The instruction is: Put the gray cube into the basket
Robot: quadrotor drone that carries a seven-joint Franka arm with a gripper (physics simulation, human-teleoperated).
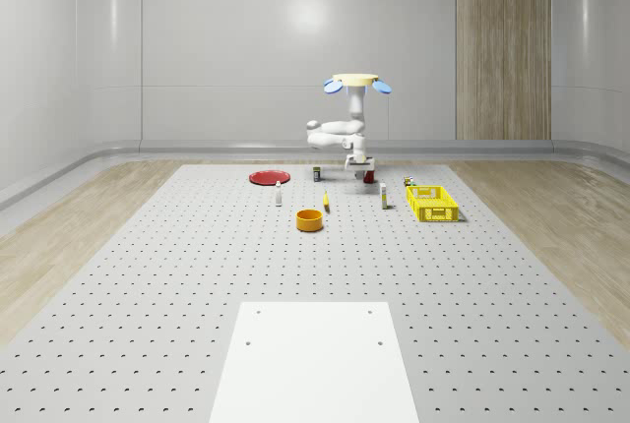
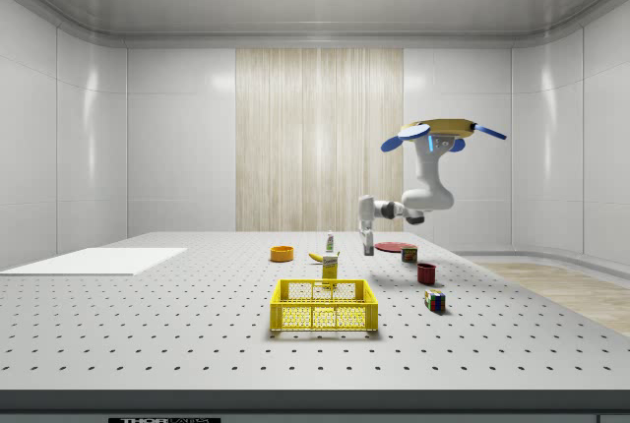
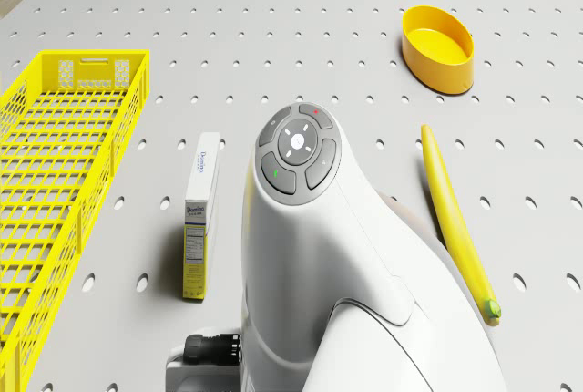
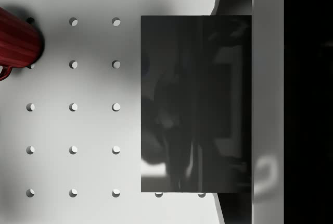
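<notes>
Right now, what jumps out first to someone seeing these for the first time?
The drone hovering over the far part of the perforated table, its white arm bent down toward the objects. Next, the yellow basket nearest the side camera, with a banana and an orange bowl lying on the table near the arm in the drone view. In the wrist view, a dark gray cube sits close under the camera beside a red mug.

Matt grey perforated metal tabletop (image 3: 273,27) bearing a yellow plastic mesh basket (image 3: 55,182), a smooth yellow-orange plastic bowl (image 3: 439,47) and a printed cardboard box (image 3: 200,214). Glossy white moulded arm shell (image 3: 346,255). Dark mirror-glossy grey cube (image 4: 196,104); ribbed dark-red mug (image 4: 18,44) at nine o'clock.
</notes>
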